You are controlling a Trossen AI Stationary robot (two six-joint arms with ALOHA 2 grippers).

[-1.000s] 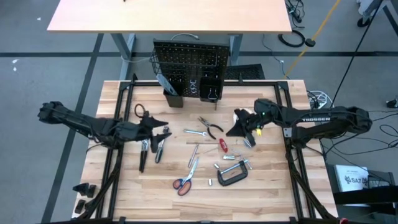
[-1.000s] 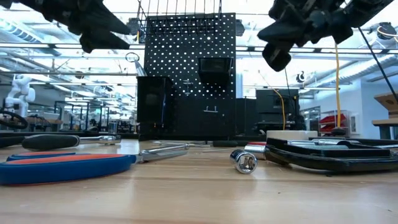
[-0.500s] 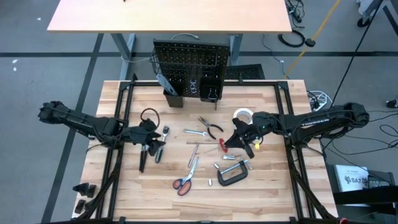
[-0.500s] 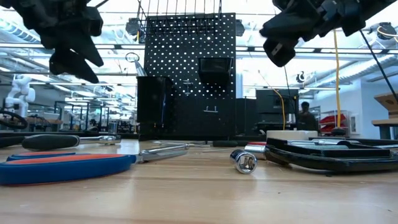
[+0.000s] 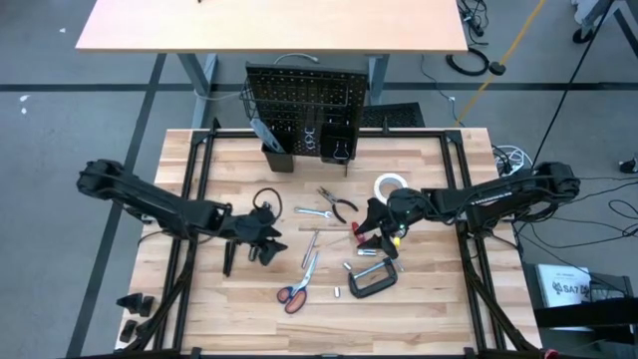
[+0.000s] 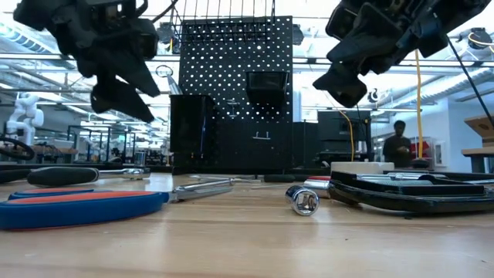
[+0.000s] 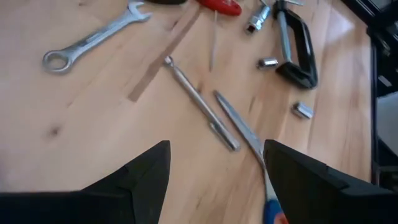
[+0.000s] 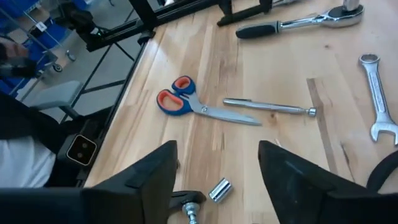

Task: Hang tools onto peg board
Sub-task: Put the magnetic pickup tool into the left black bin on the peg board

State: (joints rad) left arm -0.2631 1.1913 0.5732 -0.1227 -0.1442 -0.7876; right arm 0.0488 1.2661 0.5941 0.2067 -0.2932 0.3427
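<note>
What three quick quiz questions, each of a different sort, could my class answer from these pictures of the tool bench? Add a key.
1. True or false: the scissors already hang on the peg board.
2. Which lies nearest the C-clamp? A) tape roll B) wrench C) red screwdriver
3. Fill in: both the left gripper and the right gripper have their fingers ____.

Key: 1 false, they lie on the table; 2 C; 3 open.
</note>
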